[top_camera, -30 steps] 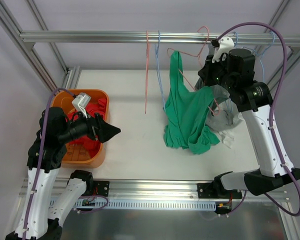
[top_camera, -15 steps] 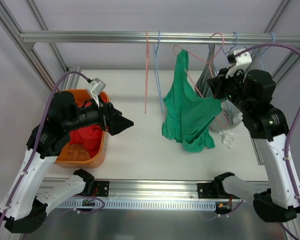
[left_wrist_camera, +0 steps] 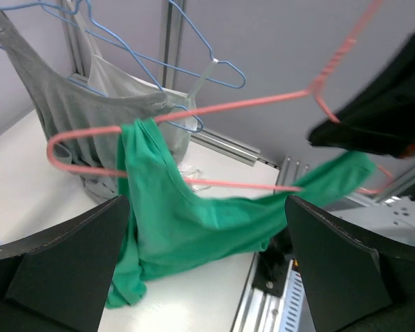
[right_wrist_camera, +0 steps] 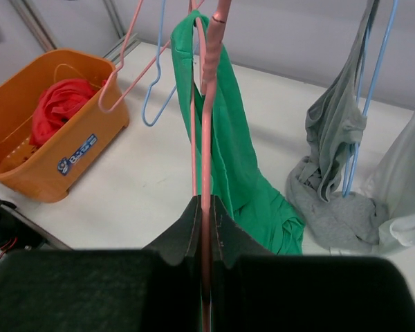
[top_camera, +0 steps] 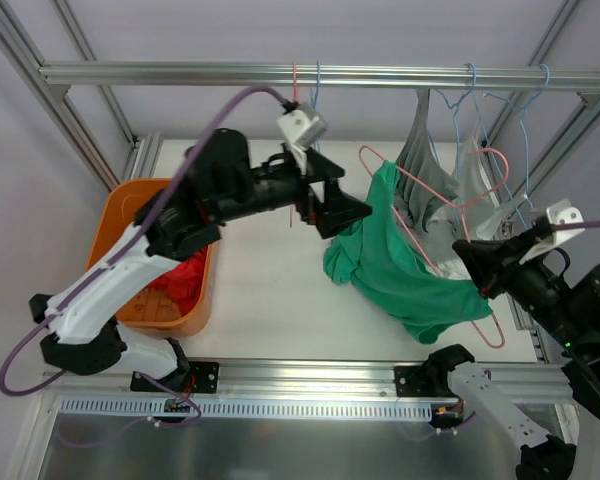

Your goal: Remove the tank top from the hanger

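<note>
A white table [top_camera: 260, 300] fills an aluminium-framed cell. Nearest, at four o'clock, the right gripper [top_camera: 472, 262] is clenched on the thin pink wire hanger [right_wrist_camera: 205, 152], tilting it off the rail. The green cotton tank top [top_camera: 410, 285] hangs from that hanger, one strap looped over its arm and its bulk sagging toward the table. At centre the left gripper [top_camera: 342, 205] hovers just beside the garment, jaws released wide. Stripping has not begun, I judge; next, the left must pinch the fabric and draw the strap off. At nine o'clock the orange plastic basket [right_wrist_camera: 48, 173] carries a blue sticker, illegible.
</note>
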### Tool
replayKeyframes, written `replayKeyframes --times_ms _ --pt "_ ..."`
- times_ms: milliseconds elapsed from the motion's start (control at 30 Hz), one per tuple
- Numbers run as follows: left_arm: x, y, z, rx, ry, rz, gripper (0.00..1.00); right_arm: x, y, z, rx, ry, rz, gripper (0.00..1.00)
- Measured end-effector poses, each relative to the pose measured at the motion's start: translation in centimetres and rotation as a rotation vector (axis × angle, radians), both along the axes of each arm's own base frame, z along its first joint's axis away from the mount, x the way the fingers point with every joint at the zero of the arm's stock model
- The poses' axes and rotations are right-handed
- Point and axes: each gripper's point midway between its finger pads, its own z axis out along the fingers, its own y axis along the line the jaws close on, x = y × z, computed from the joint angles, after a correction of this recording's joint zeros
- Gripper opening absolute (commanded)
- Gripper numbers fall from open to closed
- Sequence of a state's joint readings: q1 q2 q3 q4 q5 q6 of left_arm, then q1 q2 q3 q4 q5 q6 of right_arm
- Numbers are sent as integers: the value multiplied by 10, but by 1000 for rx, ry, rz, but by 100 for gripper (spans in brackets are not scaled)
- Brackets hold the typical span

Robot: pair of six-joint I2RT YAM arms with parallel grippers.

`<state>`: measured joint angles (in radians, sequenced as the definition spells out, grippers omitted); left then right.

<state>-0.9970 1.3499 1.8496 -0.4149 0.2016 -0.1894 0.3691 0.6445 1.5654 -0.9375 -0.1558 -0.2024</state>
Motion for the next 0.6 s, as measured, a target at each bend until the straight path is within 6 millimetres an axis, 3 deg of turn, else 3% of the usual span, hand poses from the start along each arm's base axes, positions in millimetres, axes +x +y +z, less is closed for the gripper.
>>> replayKeyframes --times_ms 100,233,300,367,433,533,600 --pt "16 -40 -17 56 -31 18 88 -22 -5 -2 5 2 17 0" --pt "35 -69 -52 139 -28 40 65 -41 -11 1 7 3 24 0" --pt "42 -75 -64 167 -26 52 47 -47 -13 3 7 1 24 0" --pt "44 -77 -67 173 -30 57 42 -51 -15 4 7 1 24 0" --pt "44 -78 -65 167 -36 57 30 -54 -16 5 7 -1 25 0" --pt "46 -79 -59 149 -47 66 0 -58 -16 7 10 -4 33 0" --pt "48 -78 -57 144 -53 77 0 -58 -16 7 9 -6 34 0"
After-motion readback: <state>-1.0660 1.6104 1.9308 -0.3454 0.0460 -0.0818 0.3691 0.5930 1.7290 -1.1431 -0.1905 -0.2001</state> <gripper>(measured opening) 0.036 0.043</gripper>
